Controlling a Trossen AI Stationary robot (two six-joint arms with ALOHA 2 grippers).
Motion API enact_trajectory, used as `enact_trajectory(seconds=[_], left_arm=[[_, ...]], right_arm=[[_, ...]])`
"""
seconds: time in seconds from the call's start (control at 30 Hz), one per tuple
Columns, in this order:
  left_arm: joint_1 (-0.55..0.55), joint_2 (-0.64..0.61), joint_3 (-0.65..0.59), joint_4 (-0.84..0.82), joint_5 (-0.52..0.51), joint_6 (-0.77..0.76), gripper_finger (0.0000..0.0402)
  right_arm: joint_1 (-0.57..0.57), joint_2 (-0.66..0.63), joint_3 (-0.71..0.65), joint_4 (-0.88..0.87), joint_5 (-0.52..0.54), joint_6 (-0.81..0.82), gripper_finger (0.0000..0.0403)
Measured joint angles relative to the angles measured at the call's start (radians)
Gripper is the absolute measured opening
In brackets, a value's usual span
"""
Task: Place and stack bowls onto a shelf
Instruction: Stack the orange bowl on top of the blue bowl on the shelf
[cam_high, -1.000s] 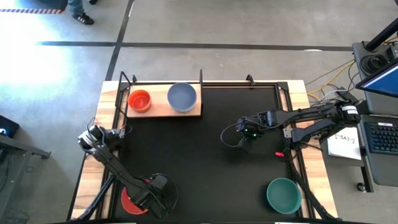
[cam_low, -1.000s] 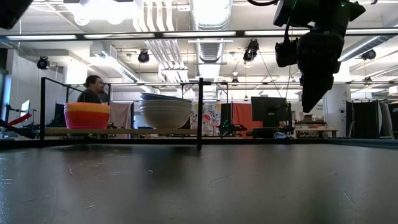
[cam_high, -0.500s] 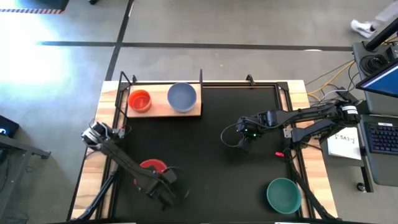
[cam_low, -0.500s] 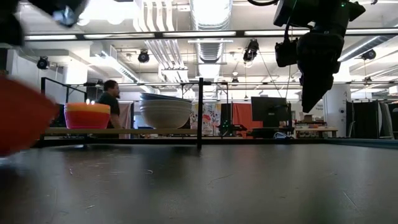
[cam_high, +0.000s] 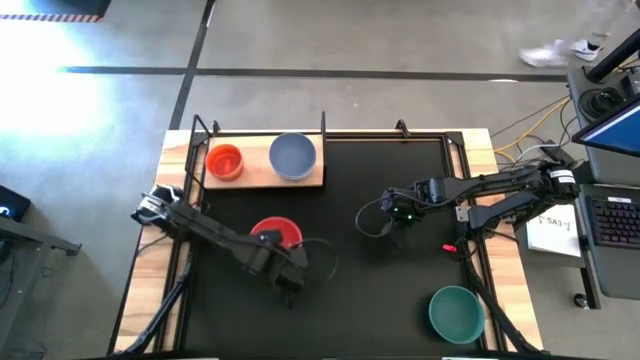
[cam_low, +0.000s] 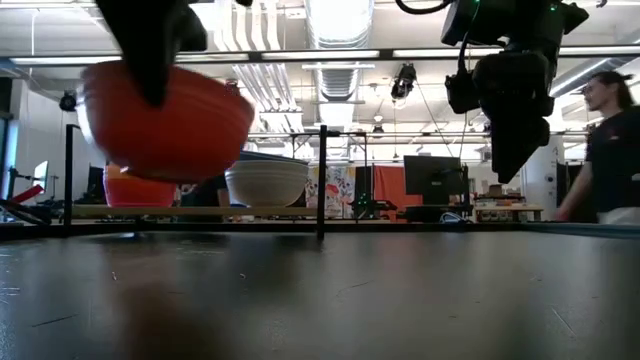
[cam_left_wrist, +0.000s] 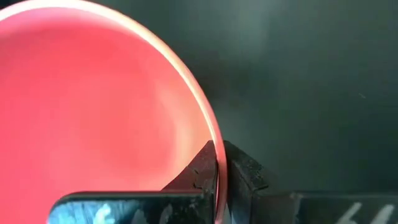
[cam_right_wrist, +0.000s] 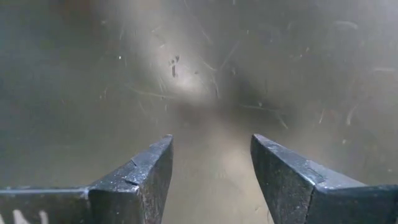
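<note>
1. The left gripper (cam_left_wrist: 219, 169) is clamped on the rim of the red bowl (cam_high: 277, 234), 1 finger inside the rim and 1 outside, as the left wrist view shows.
2. In the low view the red bowl (cam_low: 165, 118) hangs clear above the black mat (cam_low: 330, 295), tilted.
3. From above, the red bowl sits over the mat (cam_high: 350, 190) just in front of the shelf (cam_high: 262, 178), between the 2 stacks standing on it.
4. On the shelf, an orange-red bowl (cam_high: 225, 161) tops the left stack and a pale blue bowl (cam_high: 293, 155) tops the right 1; a white bowl (cam_low: 268, 185) shows under the blue in the low view.
5. The teal bowl (cam_high: 456, 312) rests on the mat near the front right corner, well apart from the shelf.
6. The right gripper (cam_right_wrist: 211, 168) hovers over bare mat at centre right with its fingers spread apart, holding nothing.
7. A person (cam_low: 600, 150) stands in the room beyond the table.
</note>
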Motion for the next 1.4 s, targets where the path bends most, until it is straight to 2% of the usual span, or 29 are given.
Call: enact_trajectory(seconds=[0.1, 0.33, 0.43, 0.67, 0.87, 1.17, 1.4], left_arm=[[0.033, -0.03, 0.009, -0.001, -0.032, 0.076, 0.0], [0.133, -0.135, 0.016, 0.019, -0.183, 0.246, 0.0], [0.187, -0.168, 0.015, 0.062, -0.2, 0.349, 0.0], [0.34, -0.198, 0.015, 0.201, -0.202, 0.587, 0.0], [0.48, -0.196, 0.013, 0.238, -0.201, 0.695, 0.0], [0.66, -0.18, -0.006, 0.238, -0.188, 0.744, 0.0], [0.722, -0.135, -0.009, 0.238, -0.056, 0.736, 0.0]], right_arm=[[0.0, 0.0, 0.0, -0.007, -0.004, 0.018, 0.0203], [0.0, 0.0, 0.0, -0.006, -0.023, 0.048, 0.0203], [0.0, 0.0, 0.0, -0.004, -0.024, 0.051, 0.0203], [0.0, 0.0, 0.0, 0.002, -0.022, 0.047, 0.0203], [0.0, 0.0, 0.0, 0.002, -0.022, 0.041, 0.0203], [0.0, 0.0, 0.0, 0.002, -0.021, 0.001, 0.0203], [0.0, 0.0, 0.0, 0.002, -0.021, -0.02, 0.0203]])
